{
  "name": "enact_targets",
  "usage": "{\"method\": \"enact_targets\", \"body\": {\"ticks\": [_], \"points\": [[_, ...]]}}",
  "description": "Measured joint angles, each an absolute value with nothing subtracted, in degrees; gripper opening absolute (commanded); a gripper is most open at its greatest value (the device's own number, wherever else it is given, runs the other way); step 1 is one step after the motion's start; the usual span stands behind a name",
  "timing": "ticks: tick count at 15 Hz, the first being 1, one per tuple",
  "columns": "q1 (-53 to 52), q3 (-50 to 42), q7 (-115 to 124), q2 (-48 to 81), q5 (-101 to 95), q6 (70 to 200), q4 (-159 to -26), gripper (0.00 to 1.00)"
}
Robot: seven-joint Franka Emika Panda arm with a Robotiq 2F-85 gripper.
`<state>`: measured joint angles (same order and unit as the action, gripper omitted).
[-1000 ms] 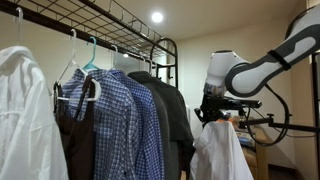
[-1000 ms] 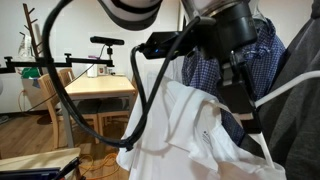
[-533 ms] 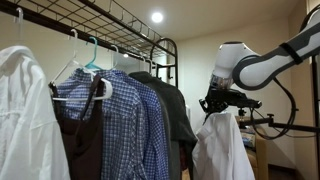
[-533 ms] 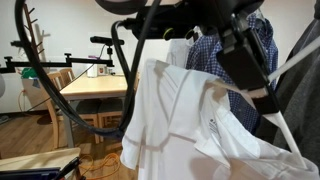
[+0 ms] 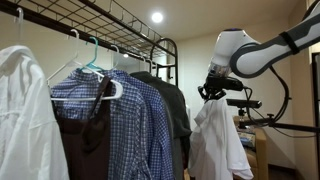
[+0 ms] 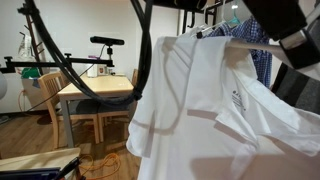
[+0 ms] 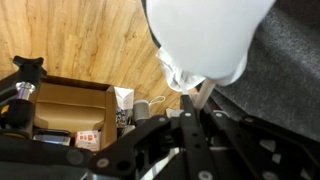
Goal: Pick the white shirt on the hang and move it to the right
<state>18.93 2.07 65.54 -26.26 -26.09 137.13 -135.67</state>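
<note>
The white shirt (image 5: 218,135) hangs on a pale hanger away from the clothes rack (image 5: 120,22), off its end. My gripper (image 5: 211,89) is above the collar and shut on the hanger. The shirt fills an exterior view (image 6: 215,110), with the gripper mostly cut off at the top edge. In the wrist view my gripper (image 7: 200,108) holds the white hanger stem (image 7: 203,95) between its dark fingers. The shirt (image 7: 200,35) hangs just beyond it.
Plaid shirts (image 5: 120,115), dark jackets (image 5: 175,110) and another white garment (image 5: 20,115) hang on the rack. A wooden table (image 6: 95,92) with chairs and a camera stand (image 6: 60,62) lies behind. An open cardboard box (image 7: 70,110) sits on the wood floor below.
The arm has risen and swung a little away from the rack, lifting the white shirt with it. The shirt now hangs higher and fills more of the close exterior view.
</note>
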Motion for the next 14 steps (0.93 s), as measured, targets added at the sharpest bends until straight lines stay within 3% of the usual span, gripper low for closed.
{"method": "enact_targets", "body": {"ticks": [14], "points": [[20.44,2.12,68.79,-24.03,-36.41,134.59,-126.64,0.09]]}}
